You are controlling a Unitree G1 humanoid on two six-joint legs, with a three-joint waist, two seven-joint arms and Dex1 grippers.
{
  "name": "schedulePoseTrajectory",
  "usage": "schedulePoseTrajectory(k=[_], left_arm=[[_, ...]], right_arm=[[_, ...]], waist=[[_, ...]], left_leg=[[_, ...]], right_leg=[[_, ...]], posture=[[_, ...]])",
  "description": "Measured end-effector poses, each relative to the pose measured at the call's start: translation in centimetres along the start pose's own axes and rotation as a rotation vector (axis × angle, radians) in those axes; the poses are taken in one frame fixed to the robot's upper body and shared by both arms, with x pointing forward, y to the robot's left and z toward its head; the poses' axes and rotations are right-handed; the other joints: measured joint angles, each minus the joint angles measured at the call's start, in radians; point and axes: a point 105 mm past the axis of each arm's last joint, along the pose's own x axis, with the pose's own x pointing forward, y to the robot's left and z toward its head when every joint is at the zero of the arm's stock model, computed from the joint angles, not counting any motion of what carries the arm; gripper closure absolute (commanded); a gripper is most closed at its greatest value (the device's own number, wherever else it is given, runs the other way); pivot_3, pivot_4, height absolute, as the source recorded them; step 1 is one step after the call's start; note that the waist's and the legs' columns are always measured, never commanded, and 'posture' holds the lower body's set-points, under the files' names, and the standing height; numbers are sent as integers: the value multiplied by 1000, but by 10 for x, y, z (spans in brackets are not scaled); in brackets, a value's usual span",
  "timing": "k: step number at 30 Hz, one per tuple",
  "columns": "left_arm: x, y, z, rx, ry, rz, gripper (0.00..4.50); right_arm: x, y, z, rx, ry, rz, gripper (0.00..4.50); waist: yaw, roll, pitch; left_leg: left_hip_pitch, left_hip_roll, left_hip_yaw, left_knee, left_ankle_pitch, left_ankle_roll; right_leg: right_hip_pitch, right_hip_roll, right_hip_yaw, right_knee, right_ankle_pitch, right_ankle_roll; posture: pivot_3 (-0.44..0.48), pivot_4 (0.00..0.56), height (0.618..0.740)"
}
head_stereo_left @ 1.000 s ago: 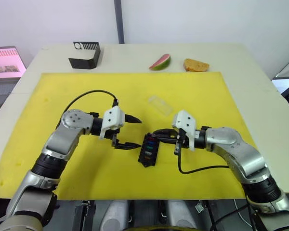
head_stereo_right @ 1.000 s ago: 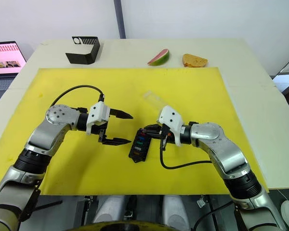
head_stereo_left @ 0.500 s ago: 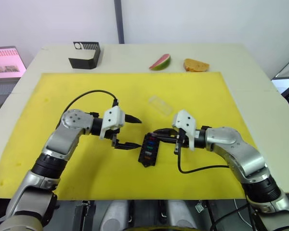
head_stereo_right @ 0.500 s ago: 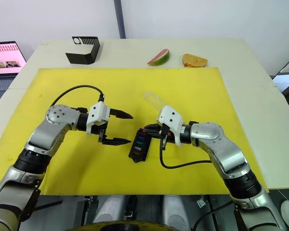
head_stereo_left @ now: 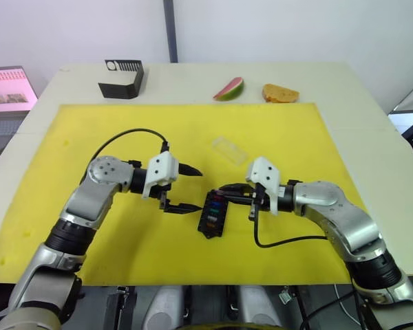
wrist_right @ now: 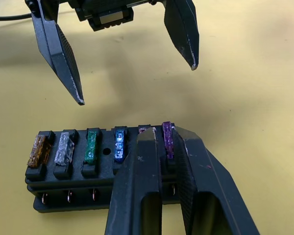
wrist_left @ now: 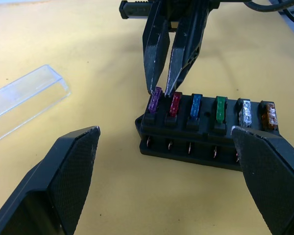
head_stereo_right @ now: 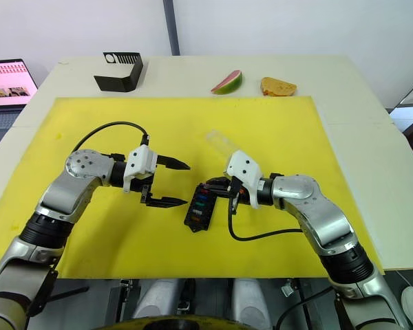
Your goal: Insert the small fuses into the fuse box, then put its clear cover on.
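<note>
1. The fuse box (head_stereo_left: 211,213) lies on the yellow mat (head_stereo_left: 89,137) between the two grippers; no readable writing on it.
2. Six small fuses (wrist_left: 215,108) stand in one row of slots: purple, red, blue, green, clear, amber.
3. The right tool (wrist_left: 162,89) is nearly closed, fingertips at the purple fuse (wrist_left: 155,100) and red fuse (wrist_left: 175,103).
4. The left tool (head_stereo_left: 181,188) is released, spread wide beside the box, not touching.
5. The clear cover (head_stereo_left: 228,149) lies on open mat beyond the box.

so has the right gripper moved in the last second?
No. The right gripper sits at the same end of the fuse box, equally far from the clear cover as before, closed at the purple fuse.
</note>
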Motion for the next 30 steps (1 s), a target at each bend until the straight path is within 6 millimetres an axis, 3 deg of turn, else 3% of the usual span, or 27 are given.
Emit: schedulePoseTrajectory(k=[30], left_arm=[[0,0,-1,4,9,1,0]], right_arm=[[-1,-2,0,9,8,-17,3938]], waist=[[0,0,0]], left_leg=[[0,0,0,2,-1,1]], right_leg=[[1,0,0,0,0,0]], posture=[[0,150,740]])
